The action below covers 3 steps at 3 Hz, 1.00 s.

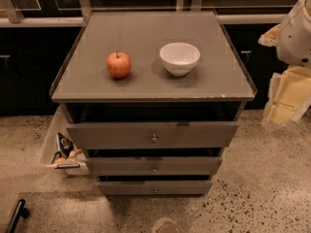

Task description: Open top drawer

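Note:
The top drawer (153,134) is the widest grey front of three, just under the cabinet's top, with a small brass knob (154,138) at its centre. A dark gap shows above its front, and it stands slightly forward of the cabinet. The two narrower drawers (154,165) sit below it. My gripper (287,93) shows as white and yellowish parts at the right edge of the camera view, well to the right of the cabinet and apart from the drawer and its knob.
A red apple (119,64) and a white bowl (180,58) stand on the cabinet's grey top (146,30). A small bin with items (60,152) sits at the cabinet's left on the speckled floor. A black bar (16,213) shows at bottom left. Dark cabinets line the back.

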Tool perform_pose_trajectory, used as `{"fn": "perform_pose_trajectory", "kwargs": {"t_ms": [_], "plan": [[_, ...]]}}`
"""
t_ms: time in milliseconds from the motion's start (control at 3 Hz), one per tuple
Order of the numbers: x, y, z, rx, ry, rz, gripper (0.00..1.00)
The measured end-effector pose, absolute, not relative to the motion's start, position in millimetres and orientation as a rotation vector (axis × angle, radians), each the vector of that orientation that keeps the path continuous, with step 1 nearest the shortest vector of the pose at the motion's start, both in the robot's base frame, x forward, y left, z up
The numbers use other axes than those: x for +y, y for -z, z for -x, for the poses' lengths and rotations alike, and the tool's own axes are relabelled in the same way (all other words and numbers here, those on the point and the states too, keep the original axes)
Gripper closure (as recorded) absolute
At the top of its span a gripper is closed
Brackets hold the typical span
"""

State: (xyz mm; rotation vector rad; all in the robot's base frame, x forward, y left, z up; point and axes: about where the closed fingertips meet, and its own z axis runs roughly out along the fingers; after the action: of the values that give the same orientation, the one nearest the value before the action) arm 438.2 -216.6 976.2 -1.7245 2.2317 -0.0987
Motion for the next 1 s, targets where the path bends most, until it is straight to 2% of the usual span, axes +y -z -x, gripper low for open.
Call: {"fn": "perform_pose_trajectory", "kwargs": {"t_ms": [333, 1000], "plan": [[-216.8, -975.5, -438.1, 2.228, 0.118, 1.719, 0.00], [-228.6, -907.8, -433.8, 2.252, 0.108, 1.743, 0.00]]}}
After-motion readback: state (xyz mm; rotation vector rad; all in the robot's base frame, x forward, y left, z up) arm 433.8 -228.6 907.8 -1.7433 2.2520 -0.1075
